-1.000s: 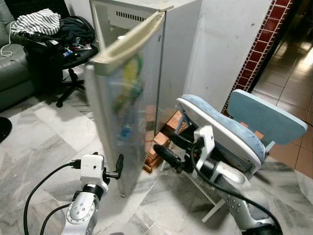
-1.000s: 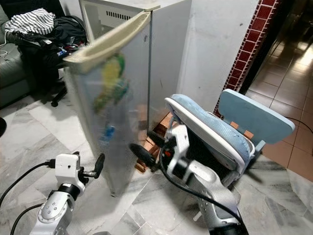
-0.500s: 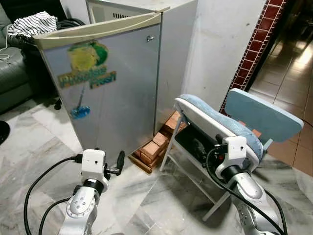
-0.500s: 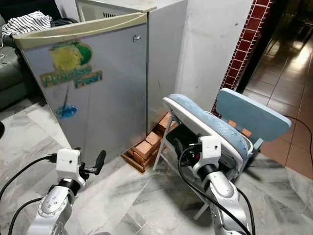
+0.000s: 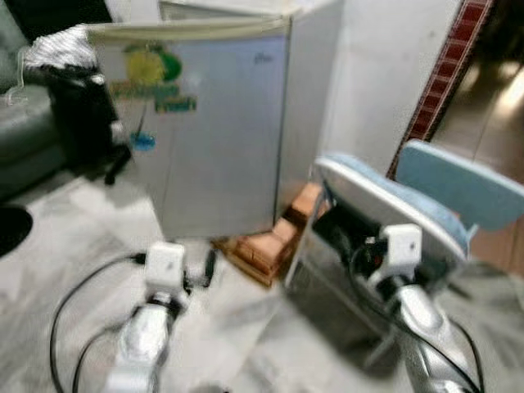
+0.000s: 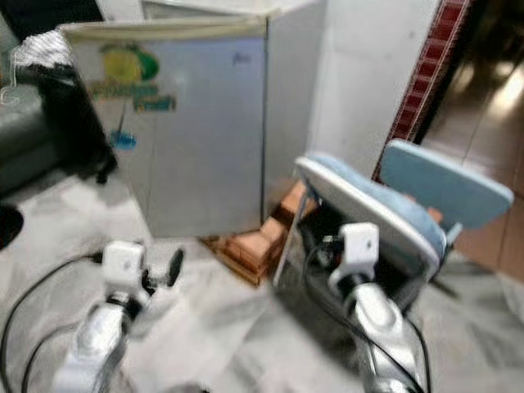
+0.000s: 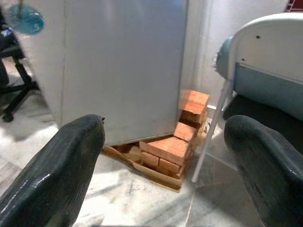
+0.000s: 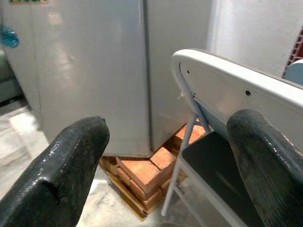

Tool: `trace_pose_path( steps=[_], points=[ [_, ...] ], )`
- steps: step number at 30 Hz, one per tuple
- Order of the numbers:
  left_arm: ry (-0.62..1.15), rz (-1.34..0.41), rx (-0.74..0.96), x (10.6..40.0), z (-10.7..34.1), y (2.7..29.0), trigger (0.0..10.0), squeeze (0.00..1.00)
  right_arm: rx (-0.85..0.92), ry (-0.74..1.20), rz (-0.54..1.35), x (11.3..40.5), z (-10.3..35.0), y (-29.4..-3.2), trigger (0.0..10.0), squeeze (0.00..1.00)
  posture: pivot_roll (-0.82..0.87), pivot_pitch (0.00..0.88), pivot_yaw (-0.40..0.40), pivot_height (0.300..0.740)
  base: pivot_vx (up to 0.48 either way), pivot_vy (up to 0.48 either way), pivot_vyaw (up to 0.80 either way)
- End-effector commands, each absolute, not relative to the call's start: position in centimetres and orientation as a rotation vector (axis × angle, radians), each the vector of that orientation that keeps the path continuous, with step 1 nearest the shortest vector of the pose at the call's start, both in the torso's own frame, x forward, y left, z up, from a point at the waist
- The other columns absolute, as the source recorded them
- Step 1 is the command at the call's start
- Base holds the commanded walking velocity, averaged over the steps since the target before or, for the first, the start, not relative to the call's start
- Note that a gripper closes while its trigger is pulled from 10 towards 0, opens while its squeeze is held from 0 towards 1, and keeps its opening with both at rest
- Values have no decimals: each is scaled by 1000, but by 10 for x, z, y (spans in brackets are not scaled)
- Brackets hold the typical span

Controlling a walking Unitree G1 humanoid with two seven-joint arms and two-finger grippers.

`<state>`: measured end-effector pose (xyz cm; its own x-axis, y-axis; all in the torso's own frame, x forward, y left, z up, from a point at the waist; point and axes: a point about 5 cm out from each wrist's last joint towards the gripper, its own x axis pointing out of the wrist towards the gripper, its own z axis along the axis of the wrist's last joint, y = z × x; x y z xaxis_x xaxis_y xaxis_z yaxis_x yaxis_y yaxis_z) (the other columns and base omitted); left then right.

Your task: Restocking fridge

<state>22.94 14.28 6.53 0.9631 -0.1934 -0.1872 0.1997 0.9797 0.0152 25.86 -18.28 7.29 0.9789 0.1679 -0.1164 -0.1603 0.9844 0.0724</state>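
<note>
**Two grippers hanging wide apart before a partly open fridge**

Two wrist views are giving crisp detail while the head views are blurring. The fridge [image 5: 221, 139] is standing upright, tall axis vertical, door partly open and facing the robot, sticker [image 5: 155, 78] showing at upper left. Bricks [image 7: 173, 151] are lying stacked at its base, beside a blue chair [image 5: 385, 205]. Left gripper [image 7: 165, 170] and right gripper [image 8: 165, 170] are both gaping open, holding nothing.
</note>
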Motion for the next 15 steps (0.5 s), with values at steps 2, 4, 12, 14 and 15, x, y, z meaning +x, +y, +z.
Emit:
trace_pose_path(
  steps=[2,4,12,14,15],
  points=[
    [181,-174,59,231,69,152,10000,0,73,112,179,260,73,-174,10000,0,28,26,1,740,0,480,0],
    [184,-176,56,231,69,152,10000,0,71,113,178,260,73,-175,10000,0,25,25,2,740,0,480,0],
    [192,-188,51,232,67,149,10000,0,71,121,170,260,69,-175,10000,0,16,20,7,740,0,480,-238],
    [192,-188,49,232,67,149,10000,0,71,120,169,260,69,-174,10000,0,16,20,7,740,0,480,-800],
    [190,-189,50,233,67,149,10000,0,69,120,170,260,69,-174,10000,0,16,18,7,740,0,480,-800]
  ],
)
